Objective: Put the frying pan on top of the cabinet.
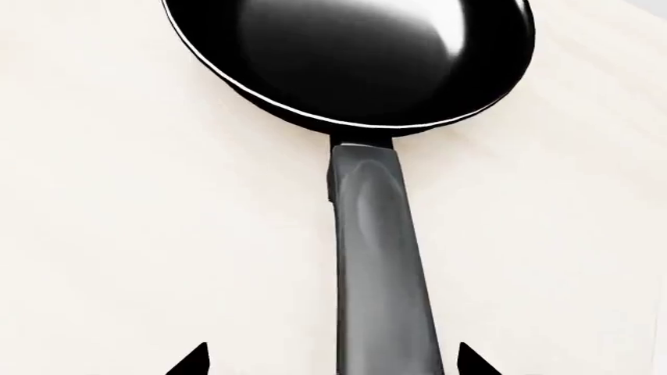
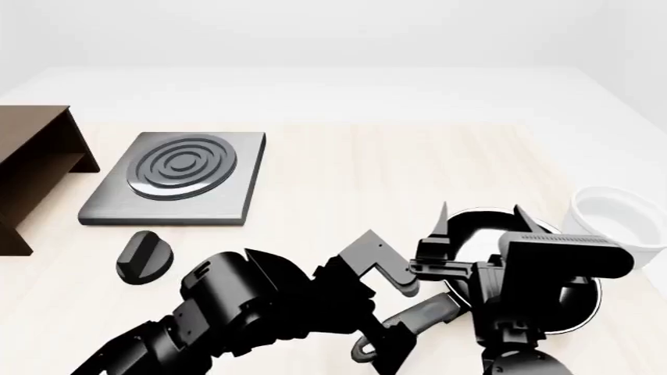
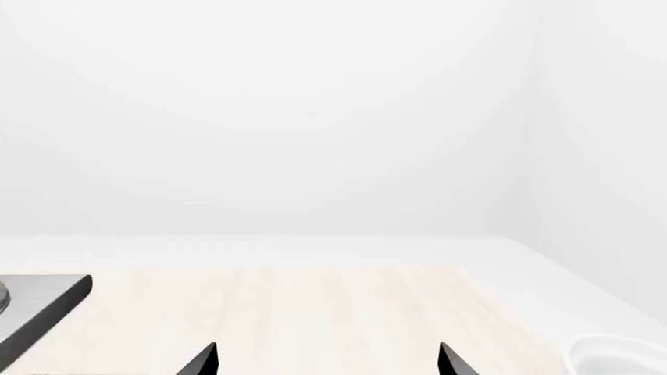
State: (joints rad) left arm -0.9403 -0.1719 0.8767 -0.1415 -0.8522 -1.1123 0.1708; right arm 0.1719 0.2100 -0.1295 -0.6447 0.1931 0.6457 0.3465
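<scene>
The frying pan is glossy black with a long dark grey handle and lies on the pale wooden table. My left gripper is open, its two fingertips standing either side of the handle without touching it. In the head view the pan sits low at the right, mostly hidden under my right arm, with its handle pointing toward the left gripper. My right gripper hovers open and empty above the pan, facing the far wall. The dark brown cabinet stands at the far left edge.
A grey square burner plate with concentric rings lies right of the cabinet, its corner showing in the right wrist view. A small black knob lies in front of it. A white bowl stands just right of the pan.
</scene>
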